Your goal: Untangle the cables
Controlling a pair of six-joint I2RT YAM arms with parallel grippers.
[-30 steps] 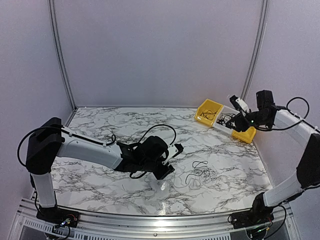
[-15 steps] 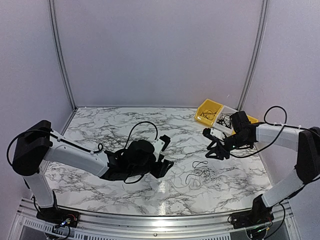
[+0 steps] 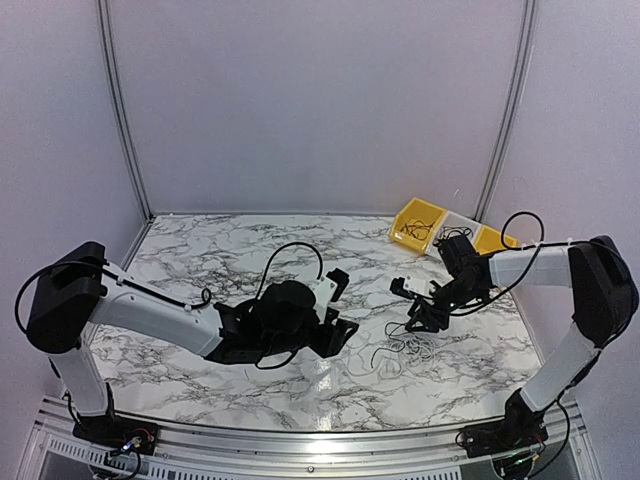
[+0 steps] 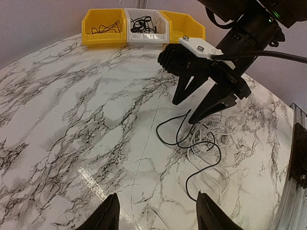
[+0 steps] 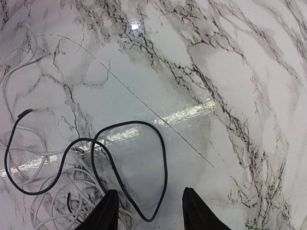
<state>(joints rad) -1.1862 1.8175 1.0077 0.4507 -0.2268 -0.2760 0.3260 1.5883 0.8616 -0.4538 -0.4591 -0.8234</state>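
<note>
The left black two-finger gripper point(image 4: 158, 218) gapes wide and empty, well short of the yellow and white plastic bins point(image 4: 100, 36). Nearer them lies the limp, light tangle of thin white and black cables point(image 4: 206, 143). Its free loop looks the best hold, just beneath the right gripper point(image 4: 184, 111), also spread wide.

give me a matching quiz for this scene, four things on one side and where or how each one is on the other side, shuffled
Column one:
1 right gripper
2 left gripper
3 black cable
4 white bin

Column two:
a set between two yellow bins
b lying in loops on the marble table
c jaws open, tips down at the black cable
d jaws open over bare marble, nothing between them

Pairs: 1-c, 2-d, 3-b, 4-a
</note>
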